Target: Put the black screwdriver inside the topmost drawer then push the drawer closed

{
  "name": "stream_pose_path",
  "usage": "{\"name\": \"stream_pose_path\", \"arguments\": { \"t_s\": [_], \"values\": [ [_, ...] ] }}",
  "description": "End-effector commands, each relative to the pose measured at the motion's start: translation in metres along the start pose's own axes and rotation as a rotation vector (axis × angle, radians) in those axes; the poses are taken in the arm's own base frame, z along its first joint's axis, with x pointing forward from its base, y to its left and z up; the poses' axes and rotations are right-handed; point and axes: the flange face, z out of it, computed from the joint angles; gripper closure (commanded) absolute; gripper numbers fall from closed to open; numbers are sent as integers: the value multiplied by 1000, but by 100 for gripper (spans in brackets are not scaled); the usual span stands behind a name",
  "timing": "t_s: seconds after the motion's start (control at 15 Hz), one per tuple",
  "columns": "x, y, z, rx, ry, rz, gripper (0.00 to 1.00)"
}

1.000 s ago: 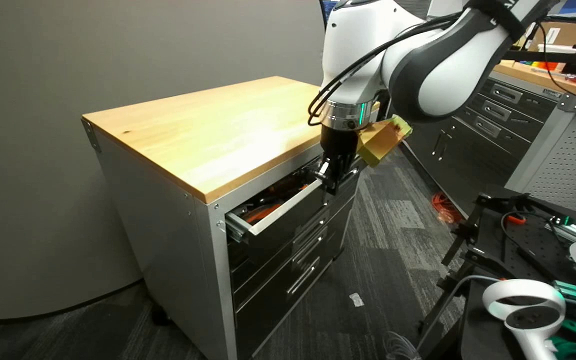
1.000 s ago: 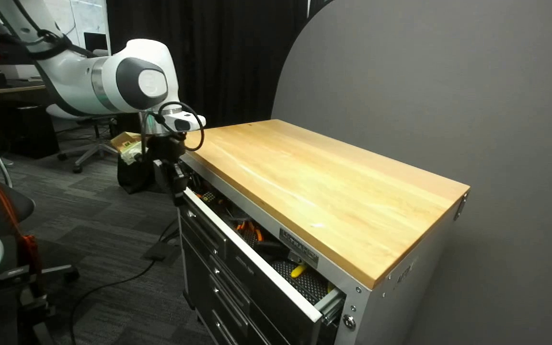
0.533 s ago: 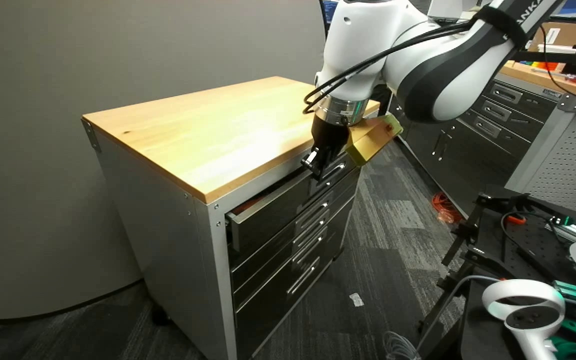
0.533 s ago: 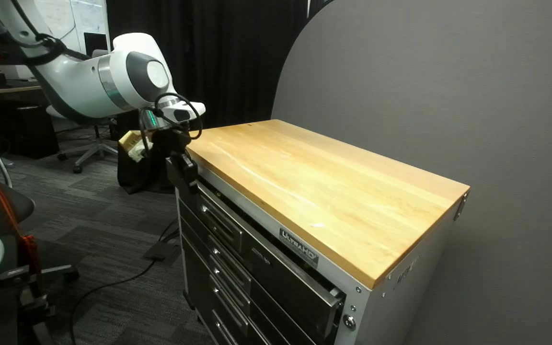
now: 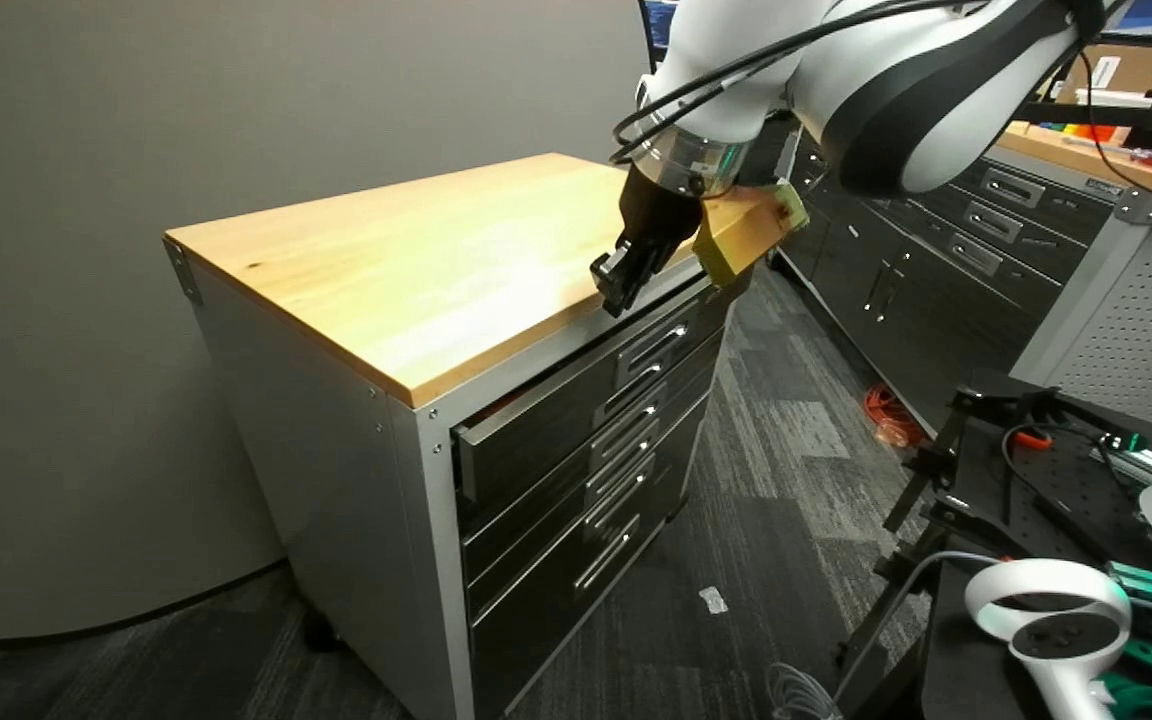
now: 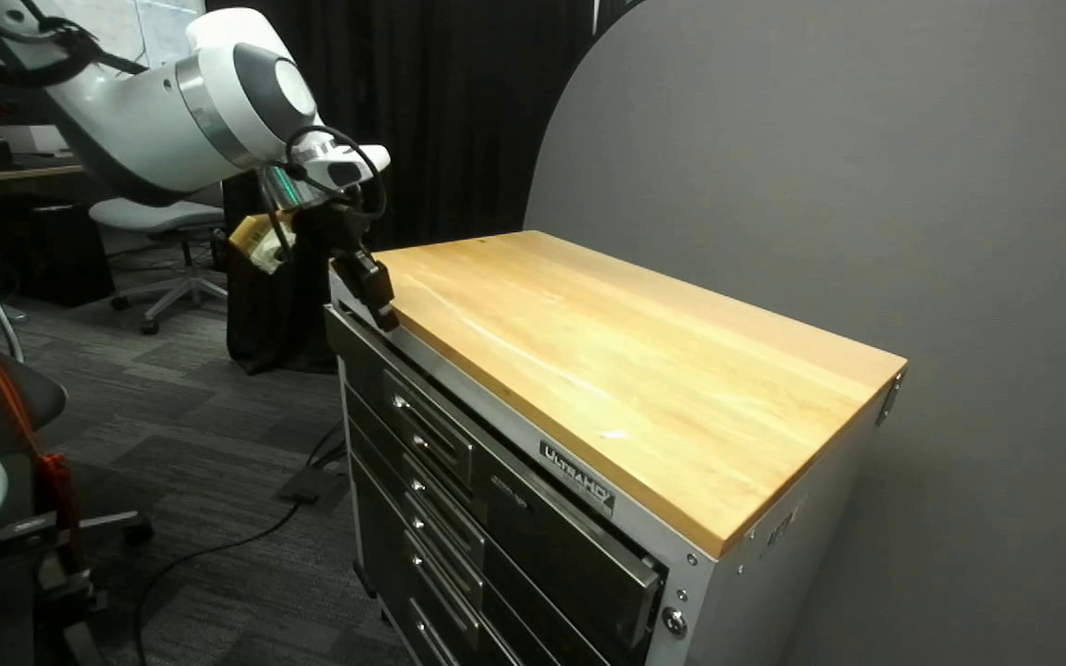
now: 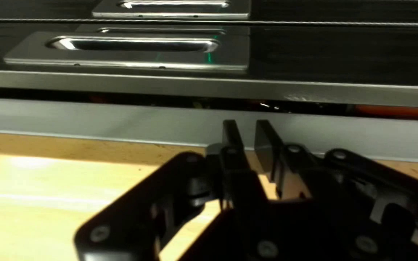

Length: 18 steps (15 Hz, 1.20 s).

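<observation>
The topmost drawer (image 5: 546, 430) of the grey cabinet is pushed in most of the way. Its front still stands slightly out, with a narrow dark gap above it in both exterior views (image 6: 556, 536). In the wrist view the drawer's top edge (image 7: 122, 81) runs across, and bits of orange and dark contents show through the gap. The black screwdriver cannot be seen. My gripper (image 5: 608, 285) is above the drawer, near the tabletop's front edge, and touches nothing that I can make out. In the wrist view its two fingers (image 7: 245, 128) are a small gap apart with nothing between them.
The cabinet's wooden top (image 5: 386, 260) has its front edge close behind my gripper. Lower drawers with metal handles (image 6: 417, 523) sit below. A yellow box (image 5: 748, 235) shows by the wrist. A black cart with a white controller (image 5: 1051, 620) stands across the floor.
The topmost drawer has moved inward from wider open, when its tools showed, to a narrow gap. My gripper has since risen off the drawer's front and tilted.
</observation>
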Motion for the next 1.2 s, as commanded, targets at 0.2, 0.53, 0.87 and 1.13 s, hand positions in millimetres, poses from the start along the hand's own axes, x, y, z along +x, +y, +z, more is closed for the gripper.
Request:
{"name": "stream_pose_path", "arguments": {
  "t_s": [0.2, 0.53, 0.87, 1.13],
  "values": [
    [-16, -47, -80, 172, -209, -191, 26],
    [24, -38, -132, 309, -455, -328, 0],
    [93, 46, -152, 336, -517, -289, 0],
    [90, 54, -147, 310, -506, -273, 0]
  ]
}}
